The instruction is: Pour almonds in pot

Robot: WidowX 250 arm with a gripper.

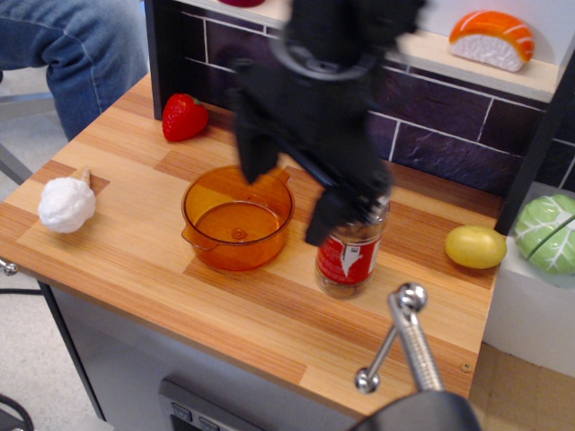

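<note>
The almonds jar (349, 261), clear with a red-and-white label, stands upright on the wooden table (135, 260). Only its lower part shows; some brown almonds (340, 285) show through the bottom. The orange translucent pot (236, 218) sits empty just left of the jar. My black gripper (292, 187) is blurred with motion, open and empty. It hangs above the gap between pot and jar. One finger (254, 153) is over the pot's far rim. The other finger (328, 220) covers the jar's upper left and hides its top.
A red strawberry toy (184, 117) lies at the back left and a white ice-cream toy (66, 203) at the left edge. A yellow lemon toy (475, 246) lies right of the jar, beside a green cabbage (546, 233). A metal handle (404, 332) juts up front right. A person's leg (72, 45) is far left.
</note>
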